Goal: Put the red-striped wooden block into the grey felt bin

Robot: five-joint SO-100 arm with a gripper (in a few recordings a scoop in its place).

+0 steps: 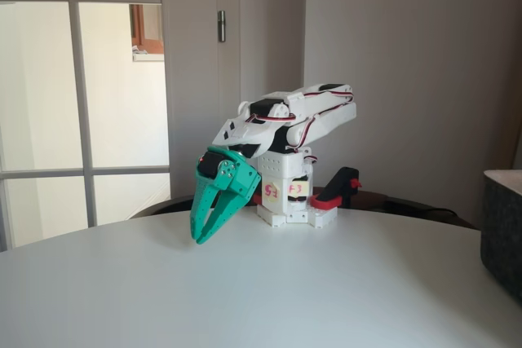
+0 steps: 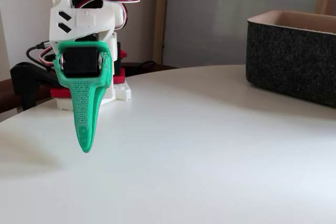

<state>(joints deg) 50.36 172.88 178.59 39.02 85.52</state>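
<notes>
**Arm folded, gripper empty, bin at table edge**

The green gripper point(image 1: 204, 236) hangs just above the white table point(image 1: 245, 299), its fingers nearly together and holding nothing. The grey felt bin point(image 2: 294, 61) stands well apart at the right in both fixed views. The red-striped block's place cannot be told.

Risk: a sideways reach could nudge the soft bin.

Red handwriting on the base label point(image 1: 282, 191) is partly legible.

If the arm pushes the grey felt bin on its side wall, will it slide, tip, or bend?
The dark grey felt bin looks soft-walled, so a push would probably dent the wall first. It sits low and wide on the smooth white table, so it would likely slide rather than tip. It probably feels light.
</notes>
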